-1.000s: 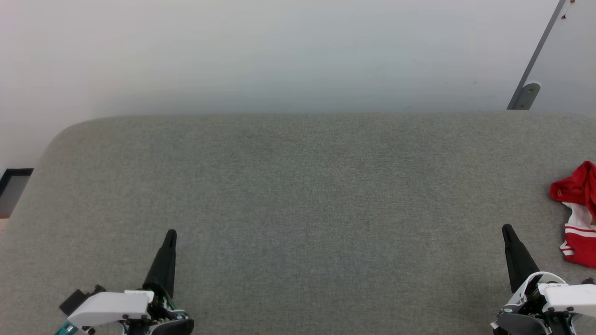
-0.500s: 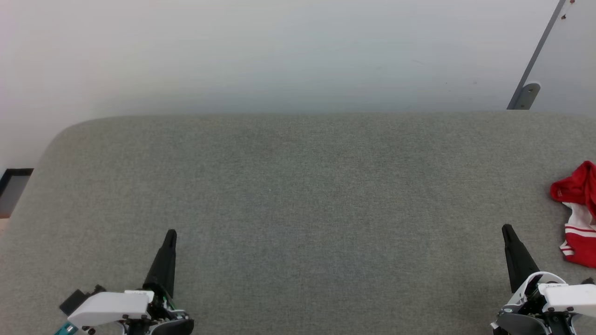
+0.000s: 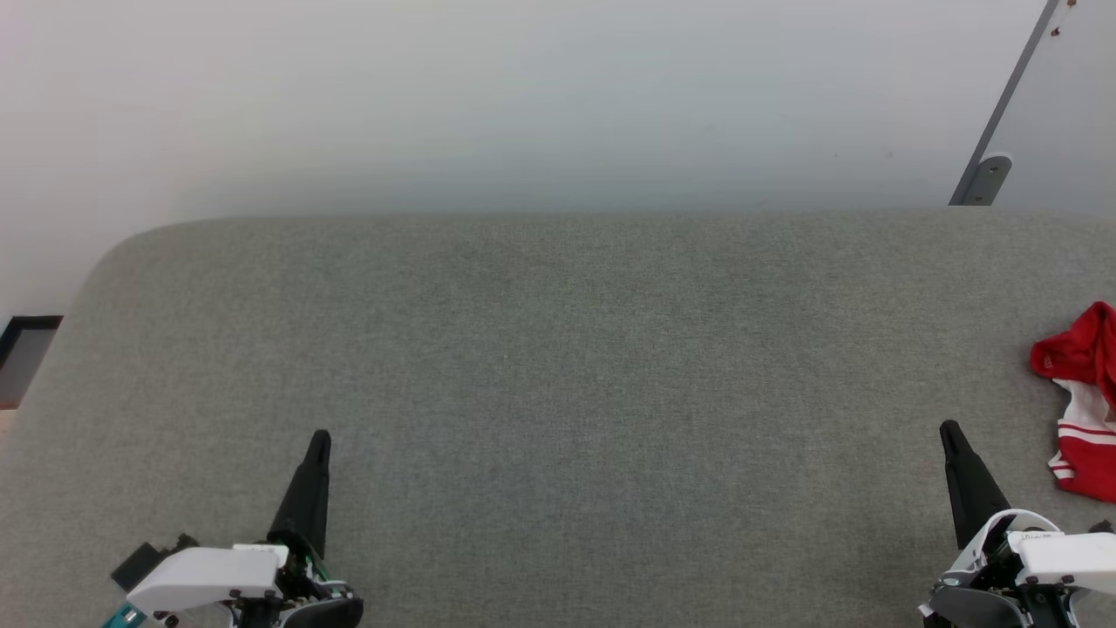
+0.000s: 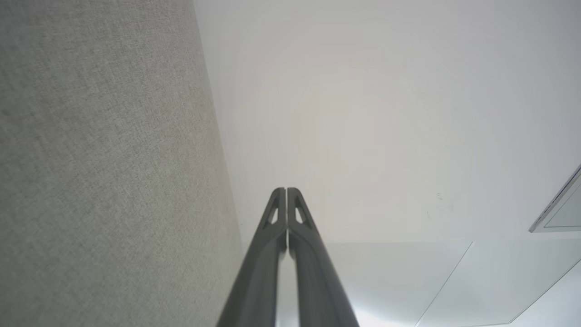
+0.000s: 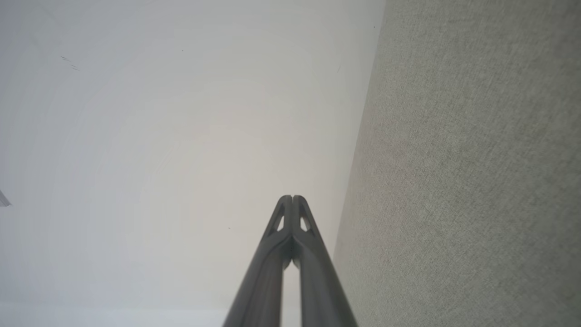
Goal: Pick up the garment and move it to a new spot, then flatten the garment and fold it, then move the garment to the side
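The garment (image 3: 1085,401) is a crumpled red cloth with white parts and red-white stripes, lying at the far right edge of the head view, partly cut off by the frame. My right gripper (image 3: 950,433) stands at the lower right, a short way left of the garment and apart from it, its dark fingers pressed together and empty. At the lower left my left gripper (image 3: 320,439) is shut and empty too. Each wrist view confirms this: the left gripper (image 4: 286,190) and the right gripper (image 5: 292,198) have their tips touching.
A wide grey fabric surface (image 3: 558,366) spans the head view, with a rounded far left corner. Behind it is a pale wall (image 3: 523,96). A grey metal bar (image 3: 1003,105) leans at the upper right. A dark gap (image 3: 22,349) shows past the left edge.
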{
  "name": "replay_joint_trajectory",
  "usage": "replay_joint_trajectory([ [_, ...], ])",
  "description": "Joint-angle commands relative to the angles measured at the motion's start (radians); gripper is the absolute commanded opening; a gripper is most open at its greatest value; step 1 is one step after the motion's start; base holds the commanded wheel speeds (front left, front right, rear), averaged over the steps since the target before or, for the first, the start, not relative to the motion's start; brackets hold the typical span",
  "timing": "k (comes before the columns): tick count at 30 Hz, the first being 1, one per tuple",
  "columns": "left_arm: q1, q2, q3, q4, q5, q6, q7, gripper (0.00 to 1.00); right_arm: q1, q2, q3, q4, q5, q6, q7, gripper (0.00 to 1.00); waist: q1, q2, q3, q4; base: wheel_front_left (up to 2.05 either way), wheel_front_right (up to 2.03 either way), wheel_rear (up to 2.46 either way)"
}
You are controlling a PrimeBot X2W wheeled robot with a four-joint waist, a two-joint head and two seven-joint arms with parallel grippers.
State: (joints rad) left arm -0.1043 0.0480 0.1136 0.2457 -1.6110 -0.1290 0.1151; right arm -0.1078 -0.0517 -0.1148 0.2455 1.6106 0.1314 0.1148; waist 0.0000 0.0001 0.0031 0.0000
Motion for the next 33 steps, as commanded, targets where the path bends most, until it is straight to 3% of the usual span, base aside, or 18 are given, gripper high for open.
replay_joint_trajectory([
  [1, -0.010, 0.000, 0.002, -0.002, -0.003, -0.003, 0.002, 0.00, -0.002, 0.004, 0.000, -0.003, 0.004, -0.001, 0.002, 0.00, 0.0000, -0.0001, 0.000, 0.000, 0.00, 0.00, 0.00],
  [33, -0.010, 0.000, 0.002, -0.002, -0.004, -0.003, 0.001, 0.00, -0.002, 0.004, 0.000, -0.003, 0.004, -0.001, 0.002, 0.00, 0.0000, -0.0001, 0.000, 0.000, 0.00, 0.00, 0.00],
])
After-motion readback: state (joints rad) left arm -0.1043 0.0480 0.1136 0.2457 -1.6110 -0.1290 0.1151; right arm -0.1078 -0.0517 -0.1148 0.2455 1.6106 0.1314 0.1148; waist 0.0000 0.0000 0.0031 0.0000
